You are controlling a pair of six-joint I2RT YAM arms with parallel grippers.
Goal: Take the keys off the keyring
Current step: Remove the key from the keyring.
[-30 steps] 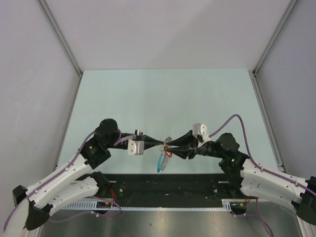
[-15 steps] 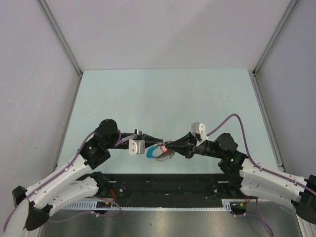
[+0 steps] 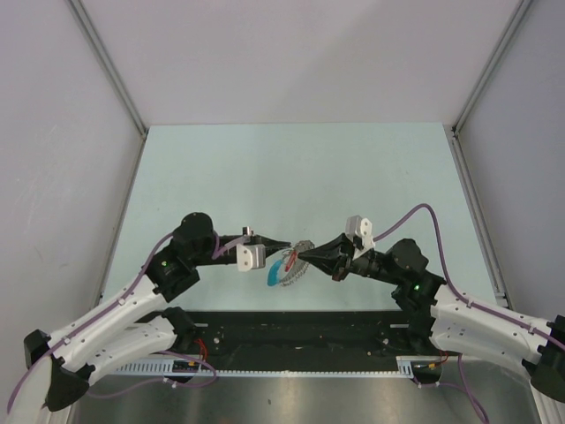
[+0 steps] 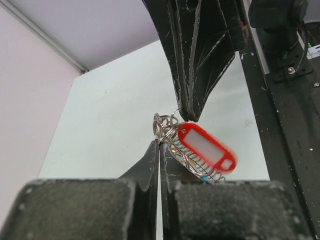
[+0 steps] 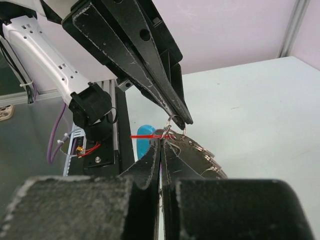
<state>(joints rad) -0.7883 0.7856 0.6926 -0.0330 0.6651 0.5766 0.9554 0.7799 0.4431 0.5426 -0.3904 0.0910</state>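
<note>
Pale mint-green surface, matte and flat, white walls on three sides (metal posts at the far corners), black strip along its near edge

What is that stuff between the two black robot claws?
A floppy silvery metal keyring with a blue arc and a red plastic tag, hanging where the left gripper and right gripper meet. The top view shows it.

Both arms converge on the keyring, tips pinched on it. The left gripper bars its left side and the right gripper its right. Beyond the keyring, the table lies open to the rear wall. On its near side, the black base plate lies close.
</note>
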